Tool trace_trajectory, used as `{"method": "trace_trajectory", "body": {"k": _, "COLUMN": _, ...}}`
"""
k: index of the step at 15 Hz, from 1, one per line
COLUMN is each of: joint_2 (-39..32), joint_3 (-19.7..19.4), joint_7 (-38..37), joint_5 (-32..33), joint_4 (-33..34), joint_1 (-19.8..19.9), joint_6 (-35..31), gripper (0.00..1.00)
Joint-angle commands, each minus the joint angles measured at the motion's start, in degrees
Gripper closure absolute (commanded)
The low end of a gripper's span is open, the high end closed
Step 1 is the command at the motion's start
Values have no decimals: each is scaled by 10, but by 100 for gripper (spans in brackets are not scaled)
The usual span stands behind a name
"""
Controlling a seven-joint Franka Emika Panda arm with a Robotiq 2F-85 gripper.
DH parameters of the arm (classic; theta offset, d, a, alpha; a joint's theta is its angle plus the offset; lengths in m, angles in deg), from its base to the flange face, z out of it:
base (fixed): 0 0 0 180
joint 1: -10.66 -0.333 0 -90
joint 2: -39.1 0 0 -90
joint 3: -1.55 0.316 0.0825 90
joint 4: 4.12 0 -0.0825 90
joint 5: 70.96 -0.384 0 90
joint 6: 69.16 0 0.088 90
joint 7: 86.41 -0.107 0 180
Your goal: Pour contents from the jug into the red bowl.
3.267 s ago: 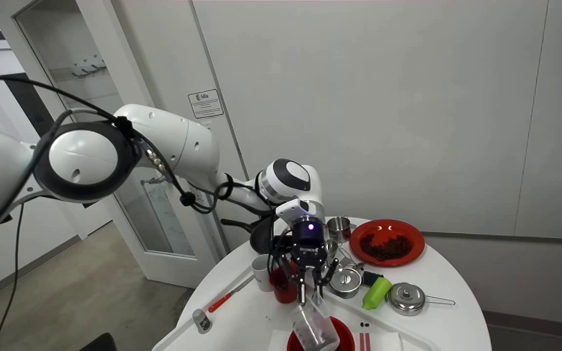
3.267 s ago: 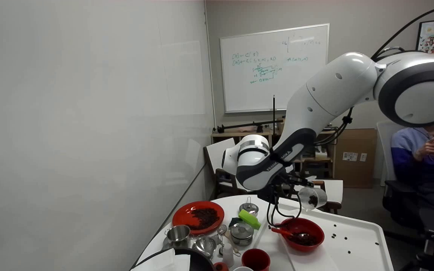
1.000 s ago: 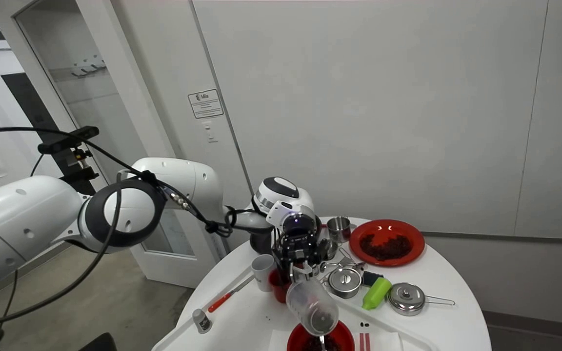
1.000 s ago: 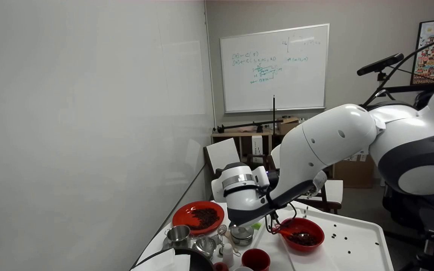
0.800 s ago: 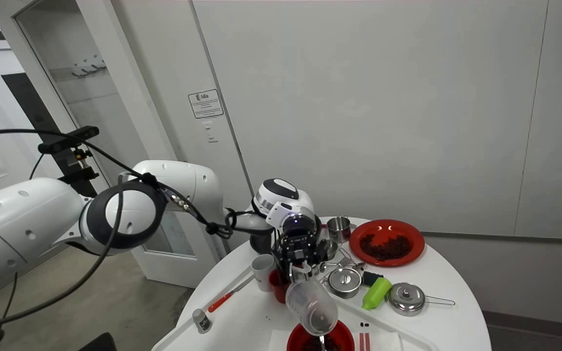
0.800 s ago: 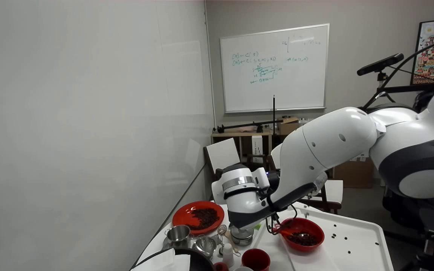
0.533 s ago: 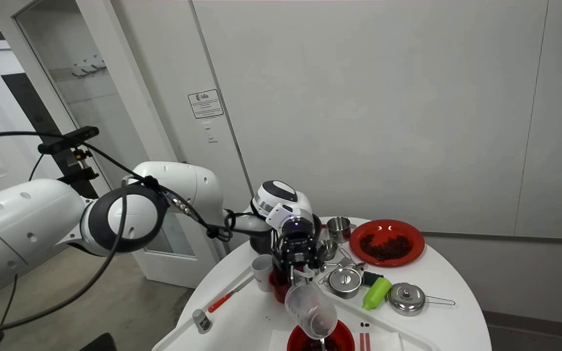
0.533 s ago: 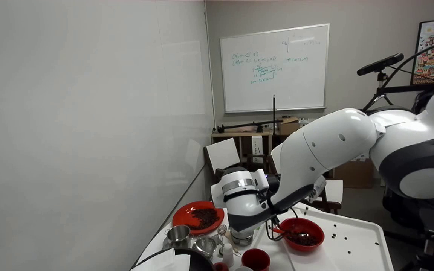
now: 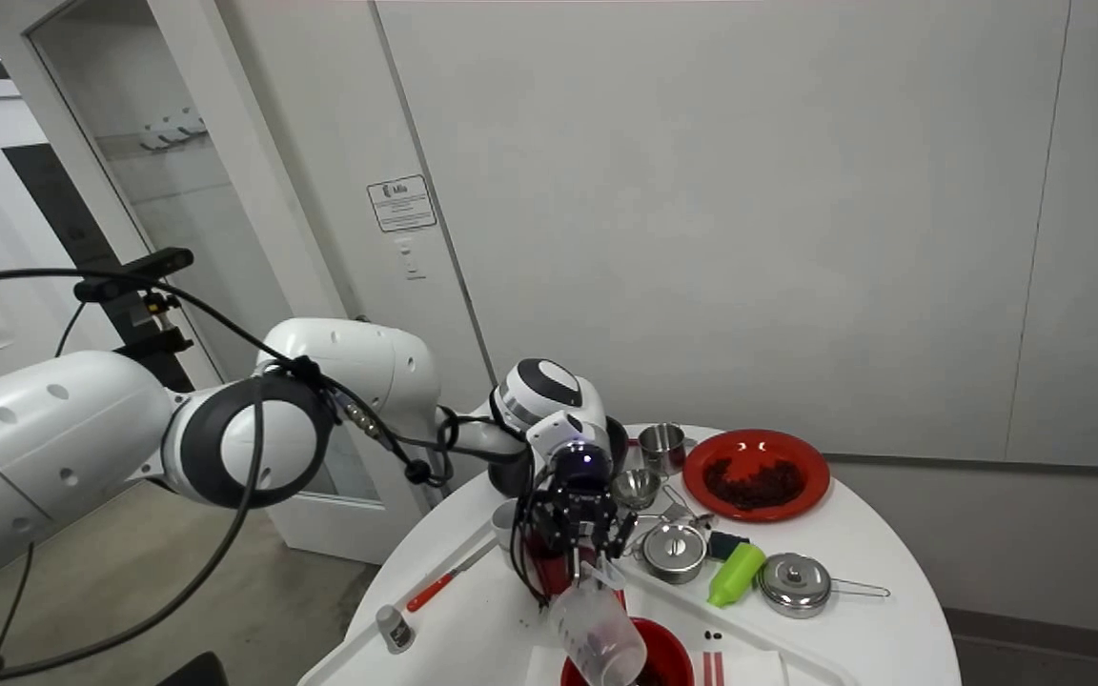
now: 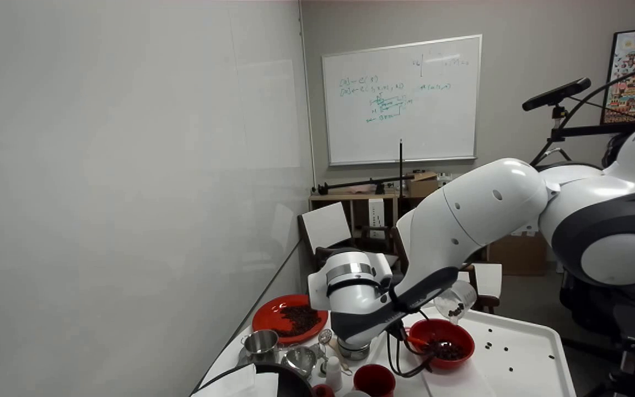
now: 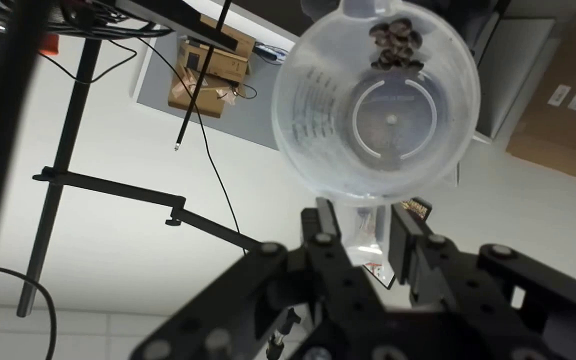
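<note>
A clear plastic jug [image 9: 597, 629] is tilted on its side above the red bowl [image 9: 673, 657]. The jug also shows in an exterior view [image 10: 457, 300], its mouth over the right part of the bowl [image 10: 433, 330]. In the wrist view several dark brown beans [image 11: 397, 45] lie inside the jug [image 11: 313, 115] near its spout. My gripper [image 11: 363, 220] is shut on the jug's handle, one finger on each side; it also shows in an exterior view [image 9: 589, 569]. The bowl holds dark beans and a red-handled spoon [image 10: 418, 341].
The bowl stands on a white tray [image 10: 541, 342] with several loose beans. A red plate [image 9: 701, 467] with beans, lidded metal pots [image 9: 674, 550], a green bottle [image 9: 738, 575] and a red cup [image 10: 373, 380] stand nearby. Cables [image 10: 394, 353] hang from the arm near the bowl.
Over about three seconds the arm has come lower. Beans were falling from the jug about a second to half a second ago; none show falling now. The jug has since tipped back somewhat.
</note>
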Motion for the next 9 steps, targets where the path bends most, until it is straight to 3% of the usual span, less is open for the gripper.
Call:
{"method": "trace_trajectory", "body": {"k": 1, "joint_2": -3, "joint_3": 24, "joint_7": 54, "joint_5": -36, "joint_4": 20, "joint_1": 16, "joint_6": -20, "gripper": 91}}
{"method": "trace_trajectory", "body": {"k": 9, "joint_2": 17, "joint_3": 76, "joint_7": 184, "joint_5": -80, "joint_4": 13, "joint_1": 54, "joint_6": -46, "gripper": 91}}
